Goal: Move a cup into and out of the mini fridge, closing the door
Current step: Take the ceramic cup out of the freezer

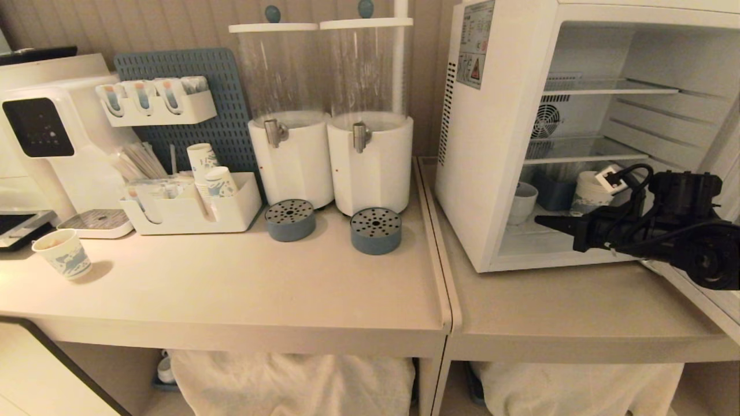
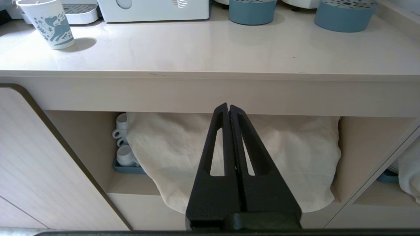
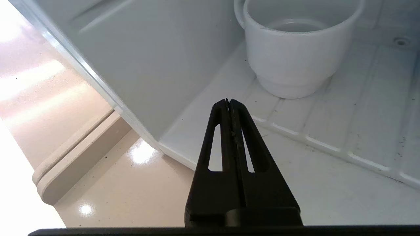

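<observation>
The little white cup point(image 1: 522, 202) sits on the floor of the fridge point(image 1: 497, 144), near the left wall inside. It stands upright and nothing holds it. In the right wrist view the cup point(image 3: 293, 55) looks empty, and it rests on the ribbed white floor of the fridge point(image 3: 361, 124).

The fridge is open. Only an edge of its door point(image 1: 702, 294) shows at the far right of the head view, swung out over the desk point(image 1: 578, 312).

The right pincer point(image 1: 540, 220) reaches in at the front of the fridge, low down and pointing toward the cup. Its two fingers are pressed together with nothing between them. The tip is near the cup but not touching it. In its own view the right pincer point(image 3: 228, 101) points at the fridge floor just in front of the cup.

The left pincer point(image 2: 228, 106) is pressed together too and holds nothing. It hangs low in front of the desk point(image 2: 210, 42), pointing at a white cloth point(image 2: 295, 150) on the shelf under it. Some small white mugs point(image 2: 123, 144) are stacked beside the cloth.

On the desk to the left of the fridge stand two big clear drink tanks point(image 1: 324, 115) with taps. A paper cup point(image 1: 62, 253) with blue pictures stands alone near the left side.
</observation>
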